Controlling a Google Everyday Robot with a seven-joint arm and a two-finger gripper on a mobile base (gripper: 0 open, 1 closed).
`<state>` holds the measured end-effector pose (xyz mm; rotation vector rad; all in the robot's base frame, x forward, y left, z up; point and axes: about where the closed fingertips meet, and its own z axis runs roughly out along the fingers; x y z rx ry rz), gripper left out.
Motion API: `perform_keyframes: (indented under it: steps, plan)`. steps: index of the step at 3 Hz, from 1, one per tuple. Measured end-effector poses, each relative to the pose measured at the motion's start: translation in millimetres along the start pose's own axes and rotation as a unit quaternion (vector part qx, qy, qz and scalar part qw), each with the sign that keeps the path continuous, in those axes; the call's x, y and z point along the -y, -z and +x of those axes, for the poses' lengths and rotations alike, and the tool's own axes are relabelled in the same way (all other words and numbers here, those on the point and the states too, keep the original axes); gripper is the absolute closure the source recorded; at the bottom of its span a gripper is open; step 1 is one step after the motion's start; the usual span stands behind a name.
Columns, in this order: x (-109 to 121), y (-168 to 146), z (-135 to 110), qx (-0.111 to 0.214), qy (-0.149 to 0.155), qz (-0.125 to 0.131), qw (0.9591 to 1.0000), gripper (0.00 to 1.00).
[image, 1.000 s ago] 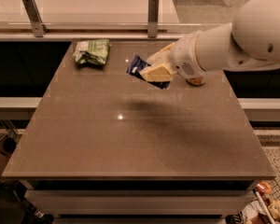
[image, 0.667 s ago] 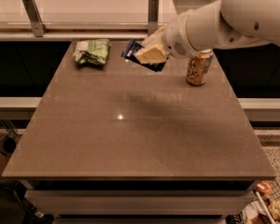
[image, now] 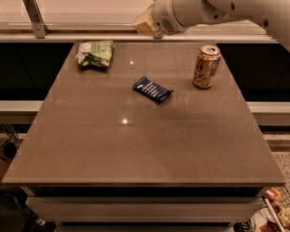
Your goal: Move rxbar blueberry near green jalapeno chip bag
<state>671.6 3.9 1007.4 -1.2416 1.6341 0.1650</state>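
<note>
The rxbar blueberry [image: 152, 89], a flat dark blue wrapper with white lettering, lies free on the brown table [image: 135, 149], a little behind its middle. The green jalapeno chip bag [image: 94, 53], wrinkly light green and white, lies at the far left of the table, well apart from the bar. My gripper [image: 145, 23] hangs high over the table's far edge, above and behind the bar, and holds nothing that I can see. The white arm [image: 232, 4] reaches in from the upper right.
An orange drink can [image: 206, 66] stands upright at the far right of the table, to the right of the bar. A white counter with a metal post [image: 35, 16] runs behind the table. Drawers sit below the table's front edge.
Earlier my gripper was low over the far middle of the table with the blue bar at it. Now it has risen up and back, and the bar lies alone on the table.
</note>
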Motion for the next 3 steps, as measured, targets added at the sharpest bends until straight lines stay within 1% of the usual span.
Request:
perform_keyframes:
  steps: [1, 2, 3]
  plan:
    - [11.3, -13.4, -10.2, 0.012, 0.016, 0.011, 0.9997, 1.00]
    - [9.7, -13.6, -11.8, 0.012, 0.017, 0.009, 0.9997, 0.82]
    - [8.4, -14.3, -13.7, 0.013, 0.018, 0.008, 0.9997, 0.59]
